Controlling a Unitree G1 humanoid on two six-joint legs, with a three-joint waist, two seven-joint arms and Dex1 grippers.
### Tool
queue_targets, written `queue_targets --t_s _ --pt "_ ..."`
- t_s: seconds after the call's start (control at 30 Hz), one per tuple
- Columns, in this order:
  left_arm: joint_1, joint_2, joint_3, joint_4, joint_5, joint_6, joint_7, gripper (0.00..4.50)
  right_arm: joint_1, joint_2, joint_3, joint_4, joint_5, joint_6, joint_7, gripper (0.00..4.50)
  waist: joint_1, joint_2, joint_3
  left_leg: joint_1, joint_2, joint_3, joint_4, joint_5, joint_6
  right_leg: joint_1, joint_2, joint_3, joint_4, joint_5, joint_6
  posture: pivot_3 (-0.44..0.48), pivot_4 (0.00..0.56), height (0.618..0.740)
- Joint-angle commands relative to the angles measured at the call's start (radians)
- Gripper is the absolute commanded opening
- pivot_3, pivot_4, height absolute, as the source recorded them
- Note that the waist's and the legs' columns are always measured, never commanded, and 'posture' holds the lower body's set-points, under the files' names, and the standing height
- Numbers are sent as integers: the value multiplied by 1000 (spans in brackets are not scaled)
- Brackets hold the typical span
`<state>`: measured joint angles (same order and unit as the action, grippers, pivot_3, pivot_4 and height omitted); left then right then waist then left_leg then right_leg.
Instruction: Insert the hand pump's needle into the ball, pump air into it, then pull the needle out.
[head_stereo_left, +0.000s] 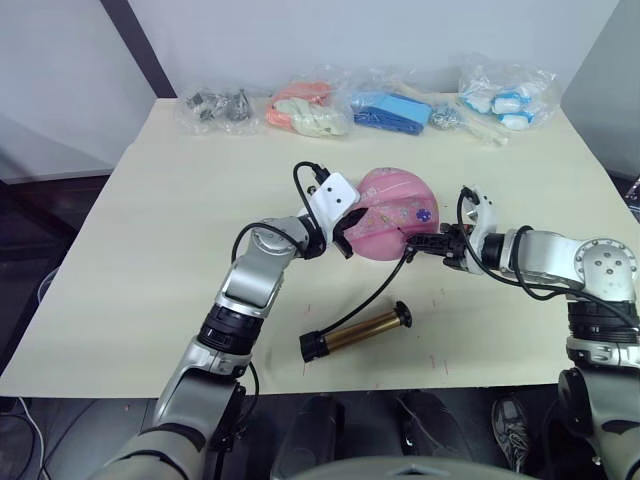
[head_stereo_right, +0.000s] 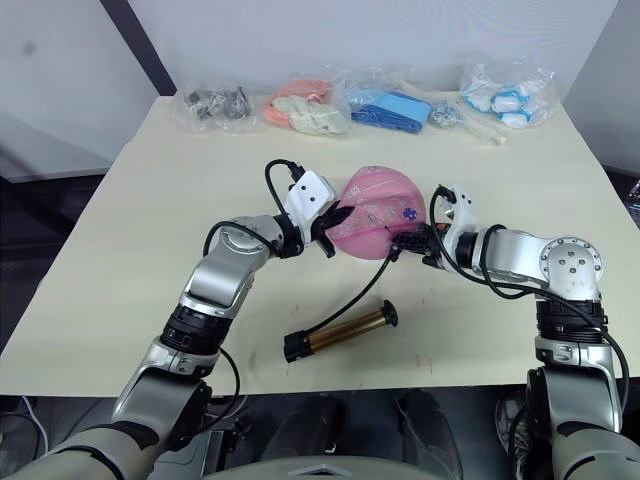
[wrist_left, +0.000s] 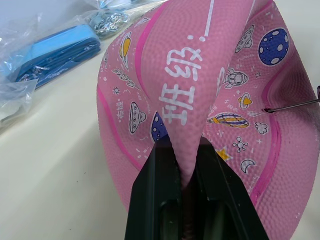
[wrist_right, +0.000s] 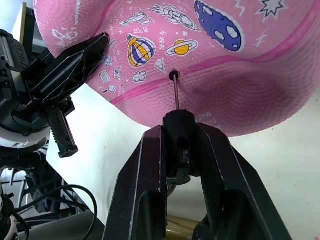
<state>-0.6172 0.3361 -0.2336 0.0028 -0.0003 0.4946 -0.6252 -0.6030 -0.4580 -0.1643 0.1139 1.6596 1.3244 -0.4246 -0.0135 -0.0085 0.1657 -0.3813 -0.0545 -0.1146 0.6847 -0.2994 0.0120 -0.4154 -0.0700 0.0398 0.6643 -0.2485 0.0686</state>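
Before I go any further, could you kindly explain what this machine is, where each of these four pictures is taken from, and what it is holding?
This is a humanoid robot with two arms, each ending in a gripper of two black fingers. The two wide pictures come from a stereo camera on its head, looking down over a cream table. The two close pictures come from cameras on its wrists, looking along each gripper's fingers.

The left gripper pinches a fold of the saggy pink ball to steady it. The right gripper holds the small black fitting of the needle, whose tip sits at the ball's valve hole. A thin black hose leads back to the hand pump, which lies on the table in front of the ball. Bagged items lie along the far edge.
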Motion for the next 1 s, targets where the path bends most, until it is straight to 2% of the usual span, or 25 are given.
queue_targets --t_s 0.03,0.5,1.0 --pt "9 -8 -9 -8 0 -13 1 31 8 -2 18 18 47 -7 -58 375 0 0 0 0 0 0 0 0 0 0 0 0 0 0 0 0 150 740" --pt "27 -16 -10 -23 -5 -18 -1 31 15 27 64 58 309 -185 -382 375 -1 0 0 1 0 0 0 1 1 0 0 0 0 1 1 0 150 740" --pt "57 -23 -6 -51 -12 -17 -4 31 -5 249 -99 -10 313 -311 -686 375 -9 1 -1 2 0 1 0 3 5 1 1 1 0 7 0 0 150 740"
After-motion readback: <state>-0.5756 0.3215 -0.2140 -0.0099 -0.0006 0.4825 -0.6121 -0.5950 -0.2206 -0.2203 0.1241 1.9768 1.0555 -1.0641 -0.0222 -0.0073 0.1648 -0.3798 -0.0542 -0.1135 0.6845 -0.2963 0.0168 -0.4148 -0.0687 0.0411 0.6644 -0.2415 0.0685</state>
